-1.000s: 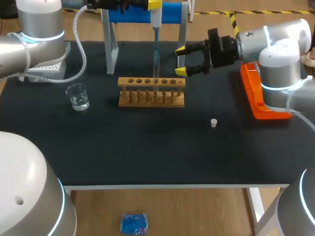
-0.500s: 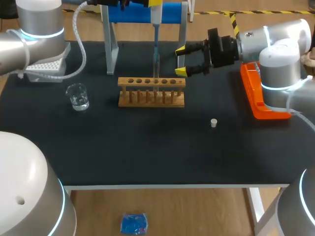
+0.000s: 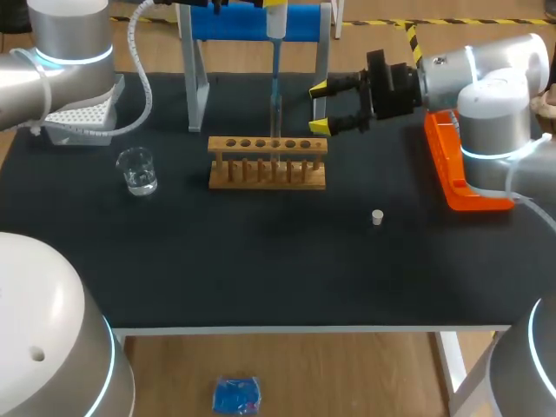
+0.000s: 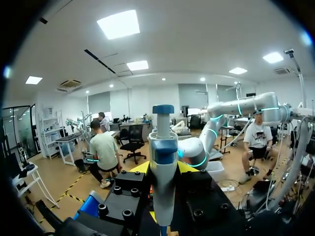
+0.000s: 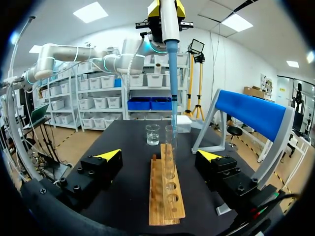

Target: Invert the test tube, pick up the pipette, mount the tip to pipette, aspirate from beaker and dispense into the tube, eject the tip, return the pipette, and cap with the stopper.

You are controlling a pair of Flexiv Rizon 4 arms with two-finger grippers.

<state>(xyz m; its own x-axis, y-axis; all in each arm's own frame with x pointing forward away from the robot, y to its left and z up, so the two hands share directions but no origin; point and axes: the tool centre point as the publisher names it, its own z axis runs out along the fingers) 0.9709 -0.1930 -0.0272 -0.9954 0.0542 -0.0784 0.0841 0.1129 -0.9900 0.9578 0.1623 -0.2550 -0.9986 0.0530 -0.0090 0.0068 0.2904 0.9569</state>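
My left gripper is shut on the white and blue pipette, held upright at the back of the table. Its long blue tip points down to the mouth of a glass test tube. The tube stands in the wooden rack. My right gripper is open, just right of the rack, level with the tube. A glass beaker stands left of the rack. The small white stopper lies at right front.
A blue and grey pipette stand rises behind the rack. A white tip box sits at the back left. An orange tray lies at the right edge under my right arm.
My left arm has raised the pipette slightly, so the tip sits a little higher over the tube. The right arm has not moved.
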